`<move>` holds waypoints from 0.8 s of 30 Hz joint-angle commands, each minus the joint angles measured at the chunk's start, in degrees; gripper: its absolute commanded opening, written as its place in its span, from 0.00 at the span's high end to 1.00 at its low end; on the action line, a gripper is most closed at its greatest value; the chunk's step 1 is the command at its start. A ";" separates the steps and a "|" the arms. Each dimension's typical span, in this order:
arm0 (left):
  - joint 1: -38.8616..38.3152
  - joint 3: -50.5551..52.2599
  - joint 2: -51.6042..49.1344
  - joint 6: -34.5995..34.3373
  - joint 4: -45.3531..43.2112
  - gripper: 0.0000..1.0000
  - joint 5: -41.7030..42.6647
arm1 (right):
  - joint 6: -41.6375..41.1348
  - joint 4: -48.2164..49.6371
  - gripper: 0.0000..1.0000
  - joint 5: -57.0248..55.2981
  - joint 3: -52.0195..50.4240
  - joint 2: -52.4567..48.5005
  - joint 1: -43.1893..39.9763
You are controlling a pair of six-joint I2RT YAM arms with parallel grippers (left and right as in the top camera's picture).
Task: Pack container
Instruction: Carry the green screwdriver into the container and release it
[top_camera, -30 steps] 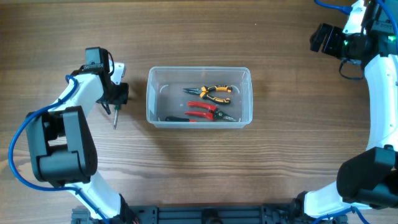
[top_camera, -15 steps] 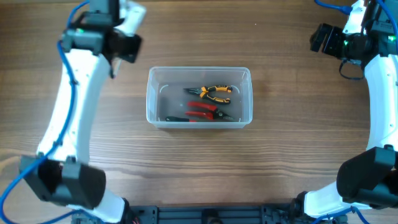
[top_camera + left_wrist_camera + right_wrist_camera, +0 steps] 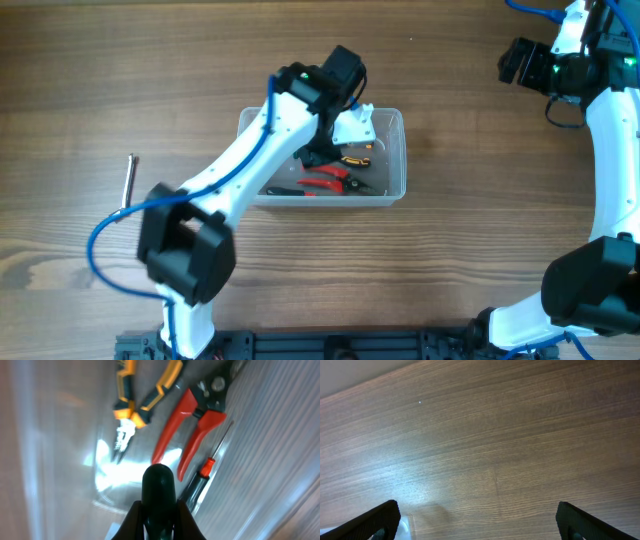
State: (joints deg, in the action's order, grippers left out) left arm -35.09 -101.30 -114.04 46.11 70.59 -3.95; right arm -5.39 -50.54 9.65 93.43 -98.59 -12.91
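Note:
The clear plastic container sits mid-table. It holds orange-and-black pliers, red-handled pliers and a thin screwdriver. My left gripper reaches into the container and is shut on a dark green rounded tool handle. In the left wrist view my left gripper hangs above the orange pliers, the red pliers and the screwdriver with red on its handle; the container's clear floor shows beneath. My right gripper is open and empty over bare wood at the far right.
A thin grey rod-like tool lies on the wooden table left of the container. The left arm stretches diagonally from the front left across the container's left half. The right arm runs along the right edge.
My left arm has swung from the table's left side, up past the far left, to over the container. A thin rod now lies at the left. The right arm has not moved.

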 commanded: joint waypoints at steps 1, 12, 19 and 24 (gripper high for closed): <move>0.22 0.09 -5.14 3.30 0.20 0.96 2.12 | -0.98 0.17 0.00 0.90 -0.46 -0.57 0.13; 1.29 0.09 -8.57 6.19 -3.48 0.92 4.55 | -1.03 0.20 0.00 0.90 -0.46 -0.57 0.13; 6.34 -0.90 -5.46 -7.30 -2.49 0.68 0.87 | -0.98 0.17 0.00 0.90 -0.46 -0.57 0.13; 11.54 -1.16 3.96 -10.51 -0.63 0.53 2.08 | -1.01 0.17 0.00 0.90 -0.46 -0.57 0.13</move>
State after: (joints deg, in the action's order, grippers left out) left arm -26.39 -101.32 -118.65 39.86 69.04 -2.50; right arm -5.39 -50.54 9.65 93.43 -98.59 -12.91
